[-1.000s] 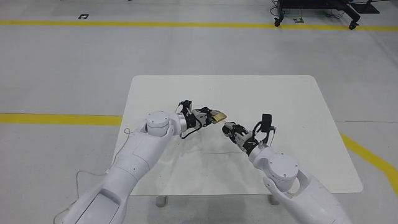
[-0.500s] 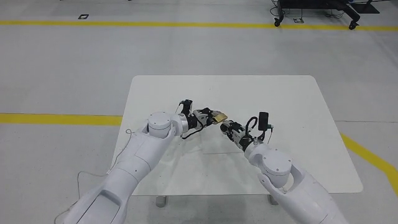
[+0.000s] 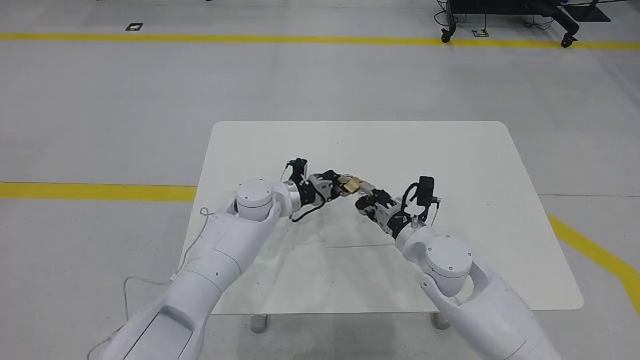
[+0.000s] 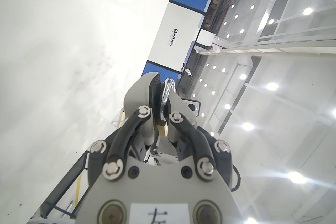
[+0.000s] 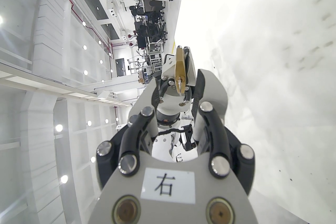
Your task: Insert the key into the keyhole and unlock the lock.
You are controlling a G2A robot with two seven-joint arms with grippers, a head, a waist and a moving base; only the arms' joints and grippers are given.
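One brass lock [image 5: 179, 65] with a silver shackle [image 4: 168, 86] is held above the worktop [image 3: 480, 160], its shackle clamped in the left gripper [image 4: 162, 94]. One thin silvery key [image 5: 179, 82] sits in its keyhole. The right gripper [image 5: 179, 90] is open and does not grip it.

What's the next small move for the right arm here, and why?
Probably ease the right tool slightly toward the lock, in line with the keyhole. The left tool is shut on the lock, the keyhole faces the right tool, and the key sits in it.
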